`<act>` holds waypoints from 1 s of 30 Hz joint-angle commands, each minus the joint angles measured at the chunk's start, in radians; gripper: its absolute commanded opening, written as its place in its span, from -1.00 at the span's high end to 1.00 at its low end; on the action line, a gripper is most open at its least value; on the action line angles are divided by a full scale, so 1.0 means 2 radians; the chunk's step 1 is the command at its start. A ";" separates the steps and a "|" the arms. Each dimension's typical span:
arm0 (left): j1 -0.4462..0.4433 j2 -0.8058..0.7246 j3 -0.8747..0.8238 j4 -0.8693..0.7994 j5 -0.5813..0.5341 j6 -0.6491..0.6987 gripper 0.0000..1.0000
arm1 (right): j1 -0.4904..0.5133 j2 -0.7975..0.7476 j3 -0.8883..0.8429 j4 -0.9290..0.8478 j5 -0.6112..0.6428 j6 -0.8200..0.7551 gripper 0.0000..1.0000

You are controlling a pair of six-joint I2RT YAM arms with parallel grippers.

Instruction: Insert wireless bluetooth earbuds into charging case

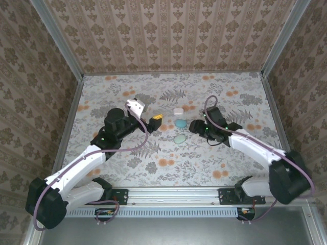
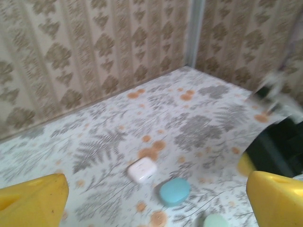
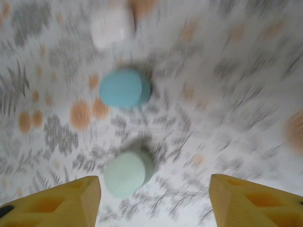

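Note:
The charging case lies on the floral table beyond two separate oval pieces. The teal-blue piece (image 1: 180, 123) (image 2: 174, 191) (image 3: 124, 88) is the farther one. The paler green piece (image 1: 179, 139) (image 2: 215, 221) (image 3: 127, 174) is nearer. My left gripper (image 1: 148, 113) (image 2: 155, 201) hovers left of them, open wide with nothing between its yellow fingers (image 2: 35, 201). My right gripper (image 1: 196, 127) (image 3: 156, 194) is just right of the pieces and is open. The green piece lies close to its left finger (image 3: 71, 201) without touching it. The earbuds are out of view.
The small white rounded-square charging case sits just beyond the blue piece. Patterned walls enclose the table on three sides, with metal posts at the back corners (image 1: 82, 76). The right arm (image 2: 279, 146) shows as a dark blur in the left wrist view.

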 commanded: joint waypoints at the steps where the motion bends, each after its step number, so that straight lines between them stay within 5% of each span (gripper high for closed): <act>1: 0.021 0.008 0.016 -0.050 -0.091 0.001 -0.95 | -0.004 -0.054 0.012 -0.039 0.190 -0.109 -0.48; 4: 0.071 0.011 0.005 -0.063 -0.113 -0.029 -0.95 | -0.028 -0.081 -0.010 -0.004 0.280 -0.176 -0.82; 12: 0.215 0.010 -0.042 -0.063 -0.179 -0.079 -0.96 | -0.158 -0.016 -0.088 0.167 0.240 -0.280 -0.89; 17: 0.250 0.035 -0.037 -0.075 -0.202 -0.053 -0.96 | -0.172 0.073 -0.123 0.354 0.114 -0.378 -0.87; 20: 0.262 0.052 -0.034 -0.068 -0.204 -0.035 -0.96 | -0.173 0.122 -0.092 0.368 0.077 -0.416 -0.86; 25: 0.279 0.079 -0.067 0.009 -0.206 0.001 -0.96 | -0.218 0.144 -0.083 0.383 -0.018 -0.386 -0.86; 30: 0.289 0.097 -0.103 0.097 -0.190 0.027 -0.96 | -0.232 0.121 -0.191 0.559 -0.061 -0.386 -0.89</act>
